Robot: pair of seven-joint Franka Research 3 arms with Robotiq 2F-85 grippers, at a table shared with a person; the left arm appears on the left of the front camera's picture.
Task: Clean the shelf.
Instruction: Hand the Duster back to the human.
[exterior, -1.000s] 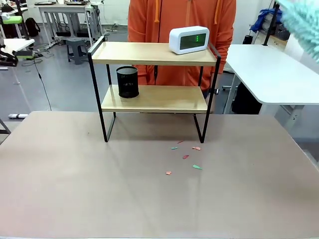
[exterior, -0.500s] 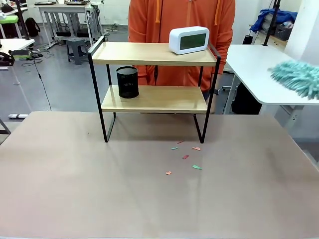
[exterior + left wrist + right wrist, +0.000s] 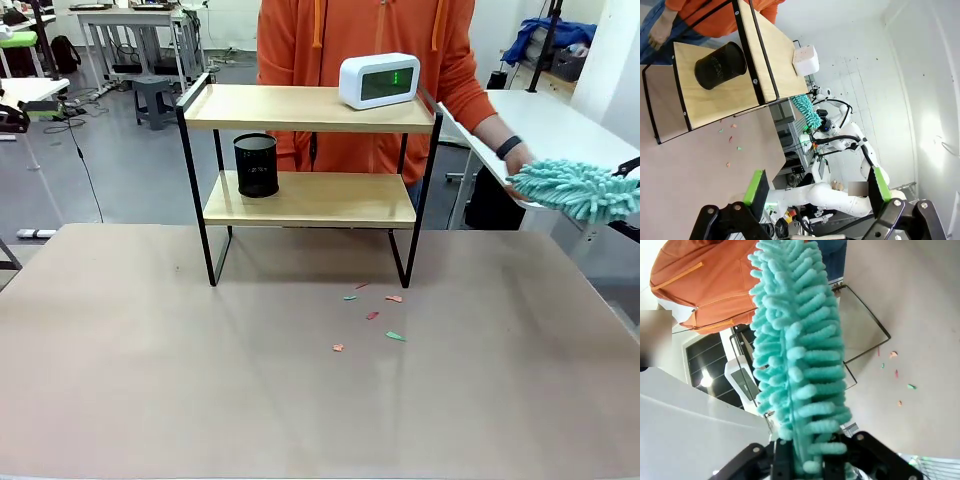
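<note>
Teal chenille duster: fluffy head, pinched at its base by the right gripper, whose jaws are pressed tight on the handle. It hangs at the table's right edge, well apart from the shelf. A person's hand touches the duster's near end; whether it is steadying or letting go cannot be told.

Shelf: black metal frame, two pale wooden boards, standing at the far middle of the brown table, in front of the person in orange.

Left gripper: jaws spread wide, nothing between them, held off to the side and looking across at the shelf.

Step in hand, as judged: holding the duster nearly still while the person's hand is on it. To wipe well, the head should arrive flat and level with a board, sweep along the bare wood, and work around the clock on the top board's right end without nudging it off. The lower board needs a low, sideways entry between the frame posts.

Containers: black mesh cup, upright on the lower board's left end; contents cannot be seen from the front, and from the left wrist view it looks empty.

Loose matter: small red and green scraps on the table, just in front of the shelf's right leg.
</note>
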